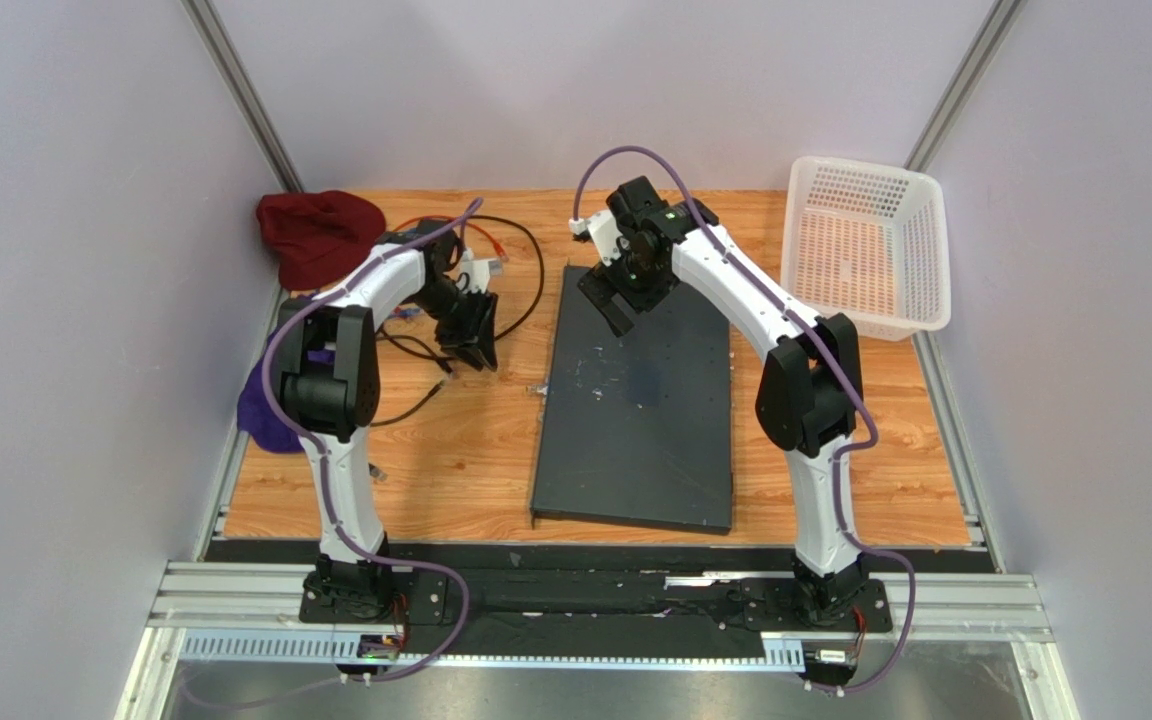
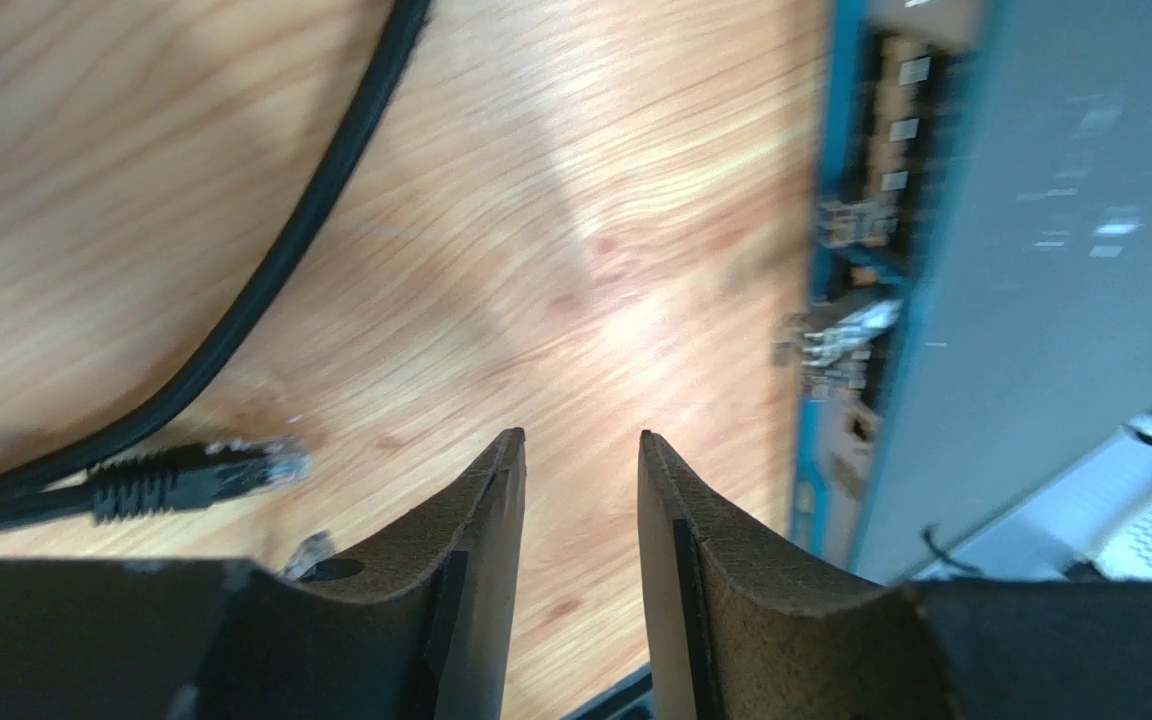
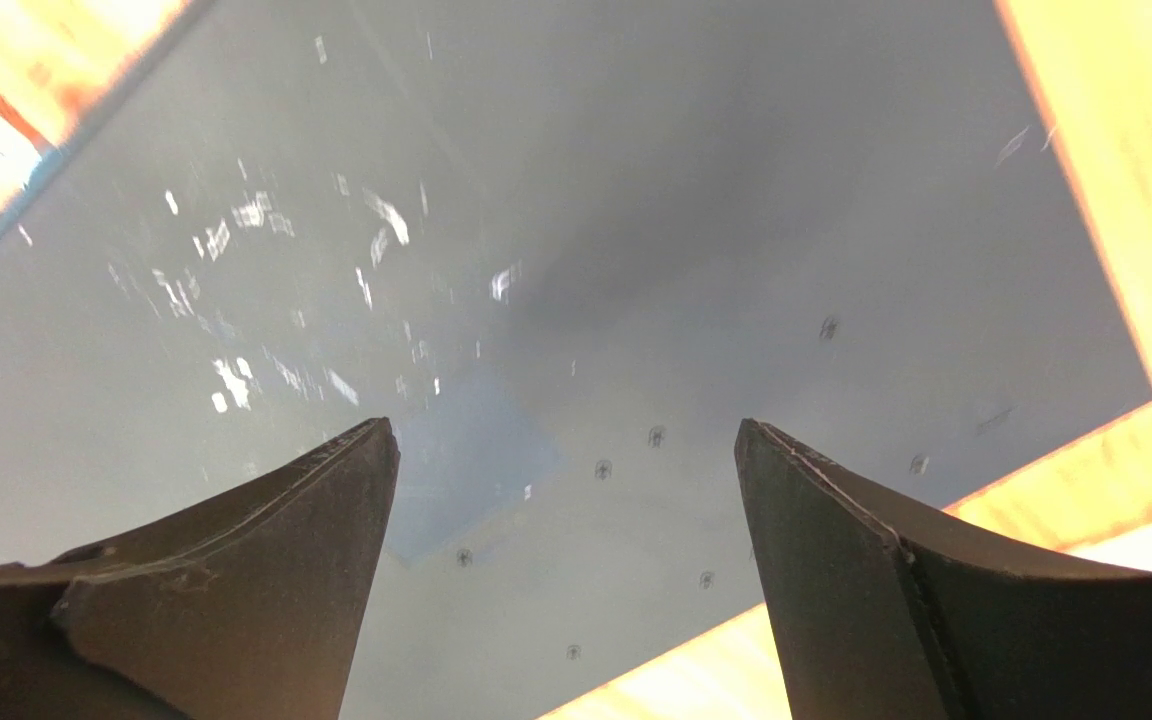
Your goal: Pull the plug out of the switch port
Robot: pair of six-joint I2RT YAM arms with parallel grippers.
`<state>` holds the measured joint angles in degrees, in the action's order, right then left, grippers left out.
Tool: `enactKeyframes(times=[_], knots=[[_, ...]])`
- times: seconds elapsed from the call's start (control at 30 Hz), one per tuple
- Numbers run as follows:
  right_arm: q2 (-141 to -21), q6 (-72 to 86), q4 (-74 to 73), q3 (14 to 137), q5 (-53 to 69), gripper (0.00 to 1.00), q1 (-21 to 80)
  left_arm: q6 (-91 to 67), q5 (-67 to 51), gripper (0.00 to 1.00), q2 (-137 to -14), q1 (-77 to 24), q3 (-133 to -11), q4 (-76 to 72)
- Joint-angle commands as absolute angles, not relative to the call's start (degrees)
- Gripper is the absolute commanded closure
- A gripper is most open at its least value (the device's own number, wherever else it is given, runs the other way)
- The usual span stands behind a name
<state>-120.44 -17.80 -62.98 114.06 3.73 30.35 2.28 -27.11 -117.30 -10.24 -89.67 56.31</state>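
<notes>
You are looking into a robotics lab test cell: plain pale wall panels (image 1: 71, 225) on aluminium posts (image 1: 243, 90) box in a wooden tabletop (image 1: 447, 450), and along the bottom of the frame the left arm (image 1: 339, 375) and right arm (image 1: 811, 393) stand bolted to an aluminium rail (image 1: 229, 594) beside a slotted cable duct (image 1: 267, 645). A network switch (image 1: 642, 420) lies mid-frame.

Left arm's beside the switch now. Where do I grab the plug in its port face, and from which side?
Grip the clear plug by the short body sticking out of the switch's blue port face. Come in low over the table on the switch's left, left gripper jaws closing across that body. It protrudes sideways, so probably pull straight outward.
</notes>
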Motion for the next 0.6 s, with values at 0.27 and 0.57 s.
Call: enactKeyframes(times=[0.27,0.57], knots=[[-123.23,-15.38,-63.19,121.29,8.17,0.12,30.59,4.13,-58.17,0.53,-121.28,-8.44,-90.61,53.26],[-119.36,-16.26,-63.1,118.13,7.65,0.12,30.41,4.13,-62.13,0.52,-127.44,-8.44,-91.85,50.37]])
